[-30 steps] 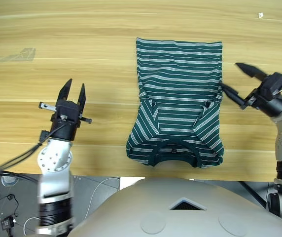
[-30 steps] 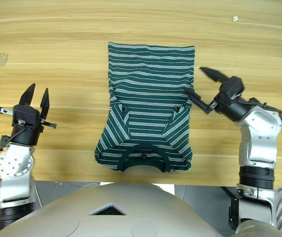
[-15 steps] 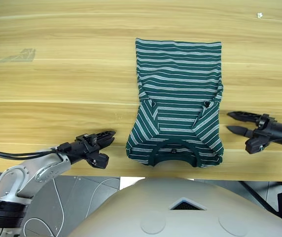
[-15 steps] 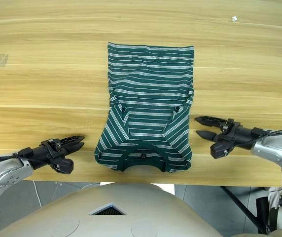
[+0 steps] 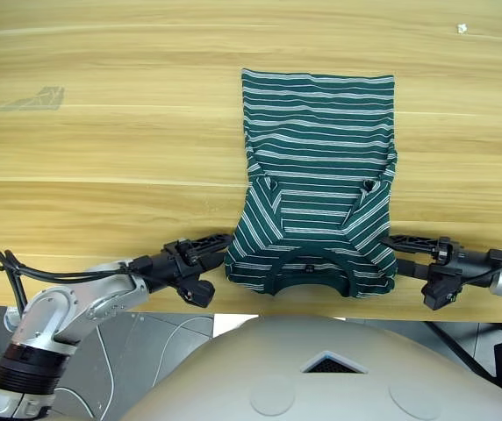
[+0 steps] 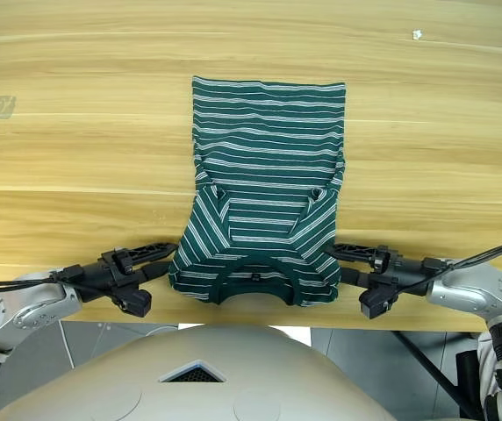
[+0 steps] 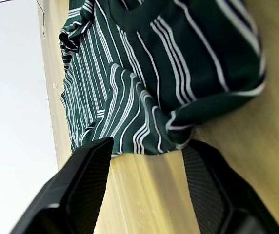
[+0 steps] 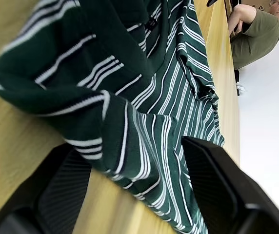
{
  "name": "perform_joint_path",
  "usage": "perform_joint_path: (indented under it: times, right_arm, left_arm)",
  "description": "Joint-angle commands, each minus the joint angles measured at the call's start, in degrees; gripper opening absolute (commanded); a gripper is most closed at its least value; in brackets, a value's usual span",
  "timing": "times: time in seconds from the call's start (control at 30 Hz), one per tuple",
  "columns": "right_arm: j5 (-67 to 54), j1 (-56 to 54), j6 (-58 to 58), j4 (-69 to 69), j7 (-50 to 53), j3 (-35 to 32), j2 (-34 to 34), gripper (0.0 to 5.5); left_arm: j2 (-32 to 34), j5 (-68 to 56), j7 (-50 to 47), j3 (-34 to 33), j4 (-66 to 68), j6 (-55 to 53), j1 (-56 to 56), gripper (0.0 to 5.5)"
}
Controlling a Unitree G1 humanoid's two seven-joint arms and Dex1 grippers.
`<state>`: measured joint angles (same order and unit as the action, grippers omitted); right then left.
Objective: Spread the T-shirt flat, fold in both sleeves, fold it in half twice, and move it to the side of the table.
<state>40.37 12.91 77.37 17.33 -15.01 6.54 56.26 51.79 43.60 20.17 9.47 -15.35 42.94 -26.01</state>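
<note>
Left hand: my left hand [image 5: 220, 248] lies low at the near edge of the counter [image 5: 102, 158]. It is at the near left corner of the T-shirt [image 5: 321, 158] and points in toward it. It is partly open, and in the wrist view the striped corner of the cloth sits in the gap between my two black fingers [image 7: 88, 180]. I cannot tell whether they touch the cloth.
Right hand: my right hand [image 5: 391, 253] mirrors it at the near right corner, also low over the wood and pointing inward. It is wide, with the folded edge of the cloth between the fingers [image 8: 212, 180].
T-shirt: dark green with thin white stripes. It lies flat on the counter between my two hands, lengthwise away from me.
Collar: the collar [image 5: 308, 263] is the nearest part, close to the counter's near edge and facing up.
Sleeves: both are folded inward over the chest. The left sleeve [image 5: 261, 224] and the right sleeve [image 5: 369, 224] make slanted flaps that angle toward the middle.
Hem: the hem [image 5: 319, 79] is the far end, straight and square to the wood grain.
Counter: light wood planks running side to side. A pale patch [image 5: 32, 96] sits far off to the left.
Scrap: a small white scrap [image 5: 463, 27] lies at the far right, well apart from the T-shirt.
</note>
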Motion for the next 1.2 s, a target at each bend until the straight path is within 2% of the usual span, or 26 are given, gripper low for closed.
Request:
perform_joint_path:
  times: [0.03,0.13,0.2,0.4,0.7,0.83,0.97,1.07,1.13,1.2]
  right_arm:
    - [0.92,0.21,-2.13,0.26,-3.31,3.70,1.99,3.30]
    - [0.11,1.07,-3.36,0.04,-4.18,5.80,2.97,3.30]
    - [-0.52,1.37,-4.01,-0.14,-4.33,6.74,3.29,2.94]
    - [-2.24,1.79,-5.73,-0.21,-4.91,9.40,4.31,1.70]
    - [-7.90,2.35,-8.51,-1.34,-7.37,12.56,5.40,0.07]
    - [-29.99,5.11,-21.85,-7.44,-18.69,18.55,8.22,0.00]
    - [-54.75,9.37,-42.99,-19.96,-36.32,22.26,15.82,0.00]
    - [-71.56,9.98,-55.46,-27.15,-46.00,19.31,20.29,0.00]
    - [-82.80,9.18,-62.34,-30.46,-49.91,14.48,20.56,0.00]
    - [-88.49,8.18,-67.22,-31.75,-50.23,10.26,19.12,0.00]
  left_arm:
    - [1.68,3.49,2.38,2.72,0.98,0.12,-2.77,2.60]
    - [2.30,4.47,3.34,4.37,1.88,0.18,-3.48,2.60]
    - [2.28,4.84,3.47,5.71,2.42,0.86,-2.95,2.63]
    - [2.67,4.89,4.13,7.65,2.76,0.95,-1.57,1.46]
    - [3.52,4.32,4.35,8.22,1.80,-0.45,-1.22,0.10]
    - [4.59,-2.49,6.99,6.79,-0.04,-2.99,-3.83,0.01]
    - [7.93,-12.50,11.44,3.25,-2.76,-7.41,-7.13,0.00]
    - [11.09,-23.37,17.23,0.71,-7.58,-13.74,-12.46,0.00]
    - [13.25,-33.86,22.10,-1.92,-13.39,-21.28,-16.75,0.00]
    - [14.74,-41.52,25.54,-5.65,-17.84,-26.45,-18.69,0.00]
